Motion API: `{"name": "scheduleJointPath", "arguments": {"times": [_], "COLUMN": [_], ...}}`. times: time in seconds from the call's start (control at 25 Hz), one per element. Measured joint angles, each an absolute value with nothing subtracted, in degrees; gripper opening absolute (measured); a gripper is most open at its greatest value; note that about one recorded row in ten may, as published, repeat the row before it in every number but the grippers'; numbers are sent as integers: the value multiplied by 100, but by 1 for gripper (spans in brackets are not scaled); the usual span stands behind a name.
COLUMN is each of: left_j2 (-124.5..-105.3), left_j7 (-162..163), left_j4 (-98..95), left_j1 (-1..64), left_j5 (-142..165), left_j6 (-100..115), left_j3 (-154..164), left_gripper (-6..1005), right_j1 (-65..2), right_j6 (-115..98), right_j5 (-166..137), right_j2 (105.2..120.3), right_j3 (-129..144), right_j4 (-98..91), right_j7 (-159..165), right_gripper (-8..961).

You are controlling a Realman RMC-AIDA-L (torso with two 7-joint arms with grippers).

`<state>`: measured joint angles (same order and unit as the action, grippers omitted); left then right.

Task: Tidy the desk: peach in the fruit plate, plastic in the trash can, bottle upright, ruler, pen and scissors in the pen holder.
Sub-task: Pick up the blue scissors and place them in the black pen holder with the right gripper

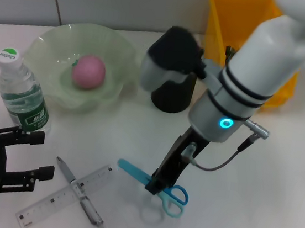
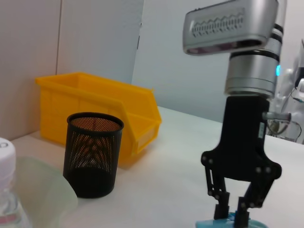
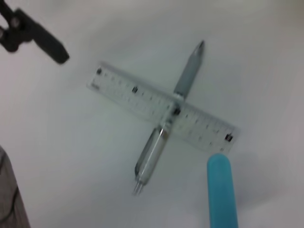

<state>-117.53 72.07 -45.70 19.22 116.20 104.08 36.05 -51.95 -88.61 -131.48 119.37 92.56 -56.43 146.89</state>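
Note:
The blue scissors (image 1: 171, 196) are held above the table, their capped tip (image 3: 221, 190) pointing at the ruler. My right gripper (image 1: 153, 187) stands over them, shut on the scissors (image 2: 232, 222) at their middle. A clear ruler (image 1: 64, 196) lies under a grey pen (image 1: 80, 192), the two crossed (image 3: 174, 110). My left gripper (image 1: 39, 155) waits open at the near left. The peach (image 1: 88, 73) sits in the green fruit plate (image 1: 122, 46). The bottle (image 1: 20, 91) stands upright. The black mesh pen holder (image 2: 93, 154) stands at the back. Some plastic is in view.
A yellow bin (image 1: 252, 26), the trash can, stands behind the pen holder at the back right. My right arm's body (image 1: 258, 66) partly covers the pen holder and the bin in the head view. The bottle stands just beyond my left gripper.

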Motion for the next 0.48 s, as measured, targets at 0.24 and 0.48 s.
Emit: {"name": "scheduleJointPath", "arguments": {"times": [0.24,0.48], "left_j2": [-11787,-11799], "left_j7": [7206,7208], "left_j4": [-4564,-4534], "left_j1": [1948,1956], "left_j5": [11613,11540], "left_j6": [10410,10402], "left_j3": [3546,3525], "left_gripper": [782,782], "right_j1": [-4820,-4500], "right_j6": [-8742,-8670], "right_j5": [-13086,-12758], "right_j2": [11934,11926], "right_j3": [8404,7645], "right_j4": [-5637,-5615], "right_j7": [13727,12590], "right_gripper": [220,220]}}
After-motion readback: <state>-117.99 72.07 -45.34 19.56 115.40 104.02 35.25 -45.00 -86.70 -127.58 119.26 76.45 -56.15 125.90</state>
